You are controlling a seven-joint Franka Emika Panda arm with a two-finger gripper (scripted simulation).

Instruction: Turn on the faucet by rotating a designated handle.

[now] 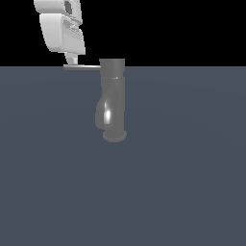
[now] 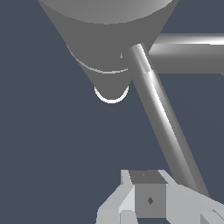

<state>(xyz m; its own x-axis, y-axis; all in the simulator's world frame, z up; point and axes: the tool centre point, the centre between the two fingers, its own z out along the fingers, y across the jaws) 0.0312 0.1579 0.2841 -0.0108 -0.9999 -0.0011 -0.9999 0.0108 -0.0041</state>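
Observation:
The faucet (image 1: 113, 96) is an upright grey cylinder on a round base flange, with a shiny spout bulge (image 1: 106, 115) low on its front. The handle (image 1: 81, 67) is a thin grey bar sticking out from the faucet's top toward the exterior view's left. My white gripper (image 1: 71, 61) hangs down over the bar's outer end, its tip at or just above the bar. The fingers look pressed together with nothing between them. In the wrist view the faucet (image 2: 105, 39) looms large, the handle (image 2: 164, 122) runs diagonally past it, and my gripper (image 2: 148, 203) sits beside the bar's end.
The faucet stands on a flat dark blue-grey floor (image 1: 182, 182) that fills the lower part of the exterior view. A thick grey spout tube (image 2: 192, 52) juts sideways from the faucet in the wrist view. The background above the floor is black.

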